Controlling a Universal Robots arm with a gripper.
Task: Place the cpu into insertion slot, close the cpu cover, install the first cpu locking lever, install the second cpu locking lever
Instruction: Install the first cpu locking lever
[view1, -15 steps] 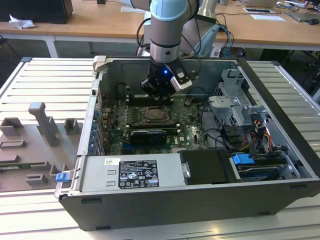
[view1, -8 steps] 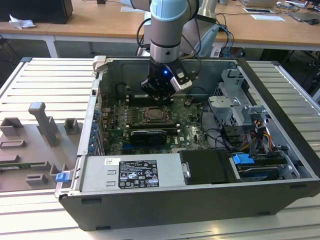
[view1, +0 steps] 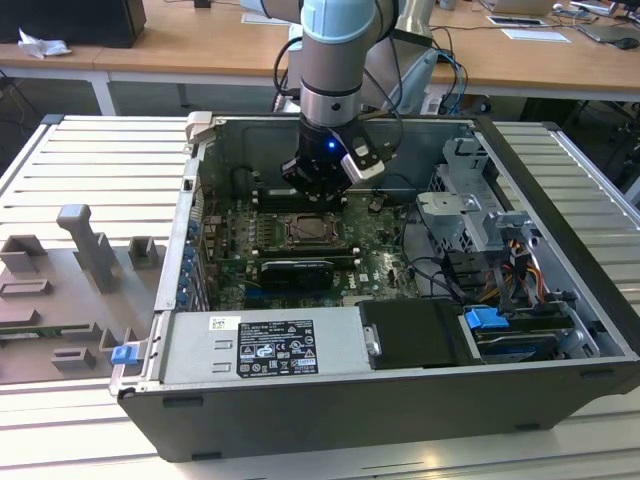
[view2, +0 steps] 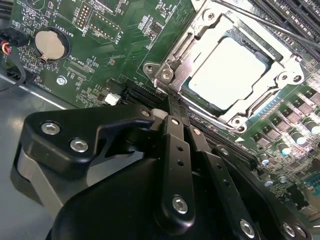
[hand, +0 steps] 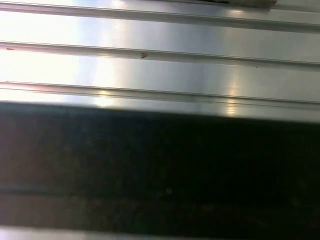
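The cpu (view2: 234, 70), a pale silvery square, lies flat in the insertion slot (view1: 304, 232) on the green motherboard inside the open computer case. The cpu cover (view2: 186, 65), a grey metal frame, lies down around the chip's edges. A thin metal locking lever (view2: 270, 25) runs along one side of the socket. My black gripper (view2: 172, 102) has its two fingers pressed together, shut, with nothing visible between them, and its tip is at a corner of the socket. In the exterior view the gripper (view1: 318, 190) hangs just behind the socket, low over the board.
A coin battery (view2: 50, 44) sits on the board beside the socket. A black graphics card (view1: 290, 270), the power supply (view1: 265, 345) and a drive cage (view1: 480, 215) crowd the case. Grey fixtures (view1: 90, 245) stand on the slatted aluminium table (hand: 160, 60).
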